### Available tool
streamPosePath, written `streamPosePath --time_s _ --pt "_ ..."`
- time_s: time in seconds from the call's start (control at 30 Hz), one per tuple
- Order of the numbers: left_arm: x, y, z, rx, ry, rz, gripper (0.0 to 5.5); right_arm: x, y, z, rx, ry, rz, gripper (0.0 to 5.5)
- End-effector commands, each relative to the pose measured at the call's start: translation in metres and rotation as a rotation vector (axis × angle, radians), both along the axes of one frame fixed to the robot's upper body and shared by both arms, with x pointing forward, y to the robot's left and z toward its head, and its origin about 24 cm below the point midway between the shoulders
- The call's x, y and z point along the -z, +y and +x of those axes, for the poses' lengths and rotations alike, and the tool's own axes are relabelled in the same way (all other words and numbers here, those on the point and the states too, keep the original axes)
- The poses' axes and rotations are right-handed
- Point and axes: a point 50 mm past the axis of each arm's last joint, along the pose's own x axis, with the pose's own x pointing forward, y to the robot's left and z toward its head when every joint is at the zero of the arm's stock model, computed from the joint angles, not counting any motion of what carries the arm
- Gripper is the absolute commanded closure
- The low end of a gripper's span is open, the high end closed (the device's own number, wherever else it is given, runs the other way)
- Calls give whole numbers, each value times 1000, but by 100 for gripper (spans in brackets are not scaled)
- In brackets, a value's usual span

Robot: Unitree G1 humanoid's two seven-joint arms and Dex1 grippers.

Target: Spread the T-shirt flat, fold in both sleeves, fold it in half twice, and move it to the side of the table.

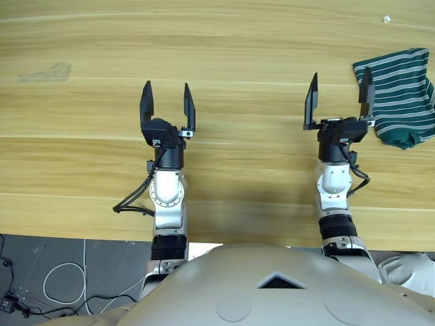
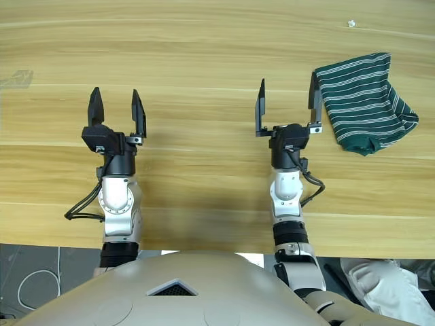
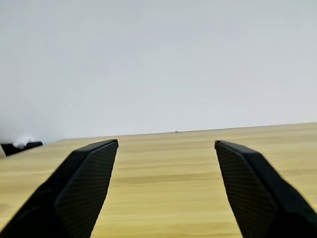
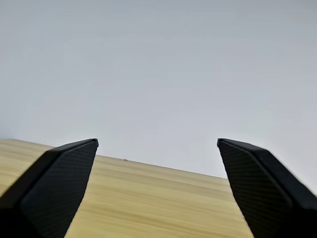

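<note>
From the left eye view, I see the T-shirt (image 1: 397, 95) lying as a compact green-and-white striped bundle at the right side of the table (image 1: 224, 47), which I judge is where the task wants it, so the folding and the move look done. The left gripper (image 1: 167, 92) hovers over bare wood well apart from the shirt, fingers spread and holding nothing. That suits an arm with no work left. The right gripper (image 1: 340, 80) sits just beside the shirt's near-left edge, also spread wide, as a hand would be after letting cloth go. A small white speck (image 1: 386, 19) lies on the wood beyond the shirt. In the right eye view, the right gripper's outer finger stands alongside the shirt's edge. I can't quite tell whether it brushes the cloth or hangs just clear, though it certainly isn't pinching it. The fold looks a little loose at the lower corner, where a rounded hem pokes out. In the left wrist view, the two dark fingers (image 3: 89, 183) stand apart with wood grain showing in the gap and a pale wall beyond. The right wrist view is much the same, with pads (image 4: 54, 183) parted above the table edge and no cloth between them.
</note>
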Motion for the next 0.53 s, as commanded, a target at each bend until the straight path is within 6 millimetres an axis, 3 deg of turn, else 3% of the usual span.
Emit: streamPosePath --time_s 0.03,0.23,0.53 --pt "5 1 0 1 2 72 186 8 5 -2 8 23 -6 105" --pt "2 -4 3 23 -15 116 186 19 2 -11 65 81 21 105" --pt "0 -1 -1 27 -10 132 186 17 4 -17 75 78 24 105"
